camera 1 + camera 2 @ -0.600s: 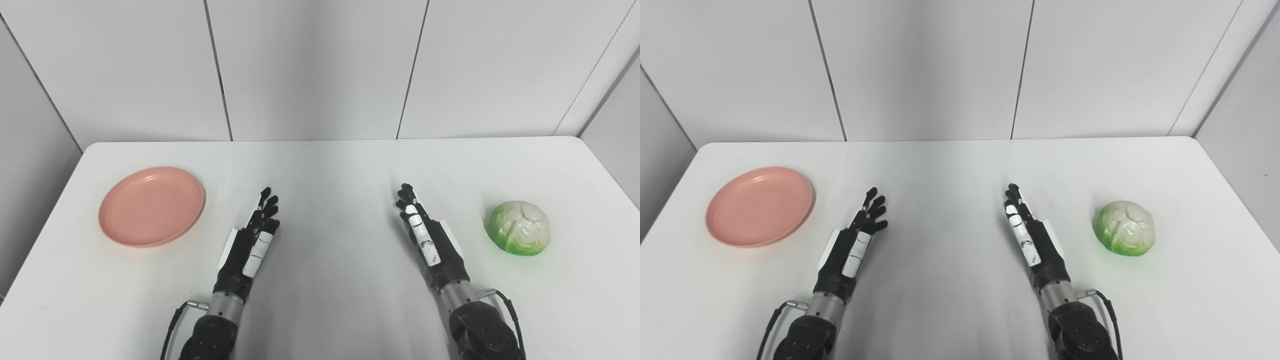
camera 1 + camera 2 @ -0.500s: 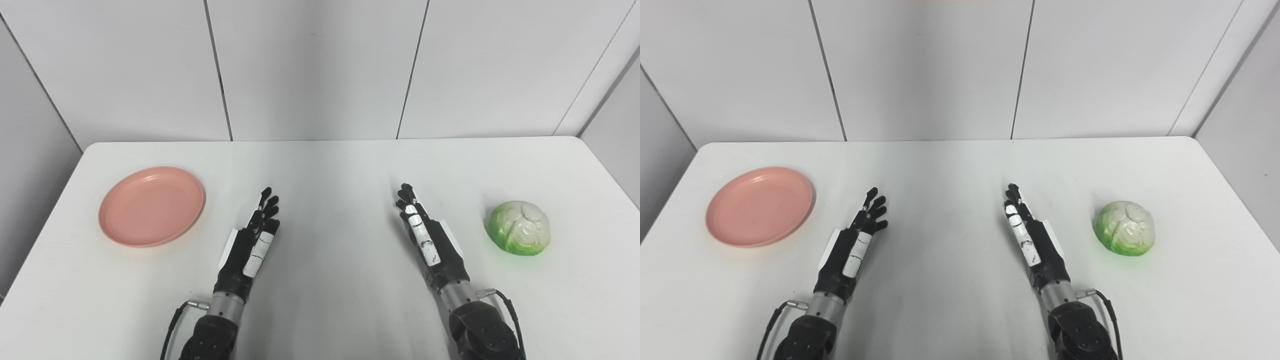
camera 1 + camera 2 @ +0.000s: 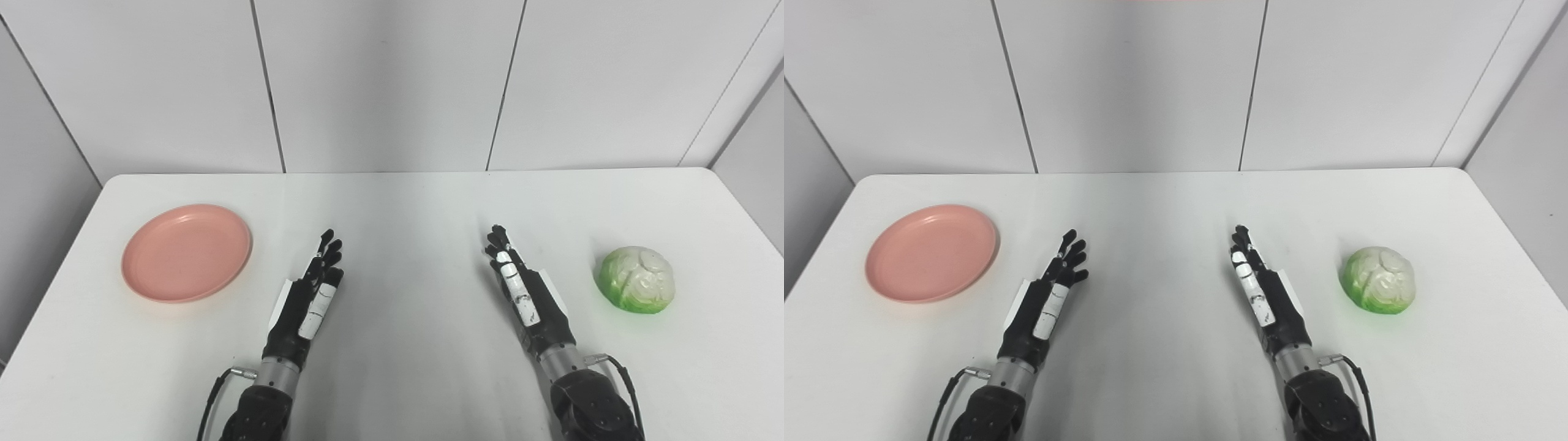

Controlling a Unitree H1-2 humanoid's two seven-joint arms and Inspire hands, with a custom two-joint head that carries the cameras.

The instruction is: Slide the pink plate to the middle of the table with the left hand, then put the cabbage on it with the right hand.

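Both hands, left hand (image 3: 309,294) and right hand (image 3: 522,288), lay edge-on, fingers straight, holding nothing; pink plate (image 3: 186,252) and cabbage (image 3: 637,279) sat apart.

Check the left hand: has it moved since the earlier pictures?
No. The left hand sits at the same spot beside the pink plate, empty and open.

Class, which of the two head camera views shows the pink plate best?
The left eye view: the pink plate sits farther from the picture's edge. The right eye view shows it whole too, nearer the left edge.
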